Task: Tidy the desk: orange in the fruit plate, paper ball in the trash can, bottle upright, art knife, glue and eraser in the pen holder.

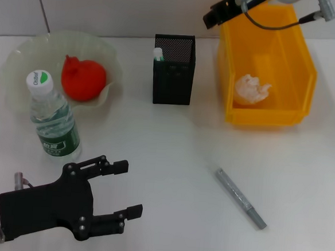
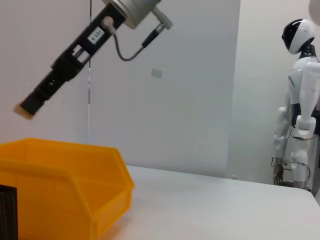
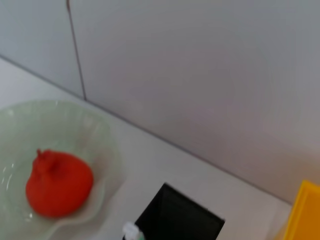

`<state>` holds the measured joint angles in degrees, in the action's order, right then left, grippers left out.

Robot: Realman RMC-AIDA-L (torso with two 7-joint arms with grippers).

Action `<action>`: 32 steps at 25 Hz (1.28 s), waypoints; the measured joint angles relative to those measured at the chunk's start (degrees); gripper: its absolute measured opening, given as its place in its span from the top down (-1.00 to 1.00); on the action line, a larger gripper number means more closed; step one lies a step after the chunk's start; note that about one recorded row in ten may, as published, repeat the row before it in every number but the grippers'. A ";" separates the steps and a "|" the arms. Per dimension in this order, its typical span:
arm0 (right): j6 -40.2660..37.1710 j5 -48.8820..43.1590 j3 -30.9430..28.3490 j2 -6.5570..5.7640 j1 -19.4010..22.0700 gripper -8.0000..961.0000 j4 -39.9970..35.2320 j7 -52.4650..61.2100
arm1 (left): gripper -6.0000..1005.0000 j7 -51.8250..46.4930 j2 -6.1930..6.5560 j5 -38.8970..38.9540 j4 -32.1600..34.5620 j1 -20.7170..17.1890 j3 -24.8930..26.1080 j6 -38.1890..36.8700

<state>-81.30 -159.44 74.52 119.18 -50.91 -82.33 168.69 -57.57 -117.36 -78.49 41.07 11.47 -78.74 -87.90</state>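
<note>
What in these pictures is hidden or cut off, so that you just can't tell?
- Pen holder contents: head view shows only a white tip; the mesh walls hide the rest, so no eraser can be confirmed.
- Right gripper: cut by the head view's top edge above the yellow bin; its fingers show.
- Left arm: cut by the head view's lower-left edge; only the open left gripper shows.
- Bottle label: too small to read.

I count one orange (image 1: 83, 79), one fruit plate (image 1: 23, 55), one bottle (image 1: 53, 119) and one paper ball (image 1: 251, 89). I also count one trash can (image 1: 298, 66), one pen holder (image 1: 172, 80) at about twelve o'clock, and one art knife (image 1: 240, 198). Two grippers show: left gripper (image 1: 124, 189) and right gripper (image 1: 212, 16).
</note>
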 joint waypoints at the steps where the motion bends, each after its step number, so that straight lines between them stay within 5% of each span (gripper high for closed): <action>1: 0.00 0.00 0.00 0.00 0.00 0.09 0.00 0.00 | -0.59 0.00 0.00 0.00 0.00 0.00 0.00 0.00; 20: 14.80 3.32 0.62 0.18 -4.82 0.02 21.14 -1.64 | -0.59 -0.25 -0.13 0.00 0.03 0.22 0.00 0.00; 32: 18.46 5.99 0.63 0.18 -5.63 -0.03 24.50 -3.16 | -0.59 -0.29 -0.15 0.00 -0.01 0.21 -0.01 -0.33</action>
<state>-62.83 -153.45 75.15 119.36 -56.54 -57.83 165.53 -57.85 -117.51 -78.49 41.05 11.69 -78.75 -88.22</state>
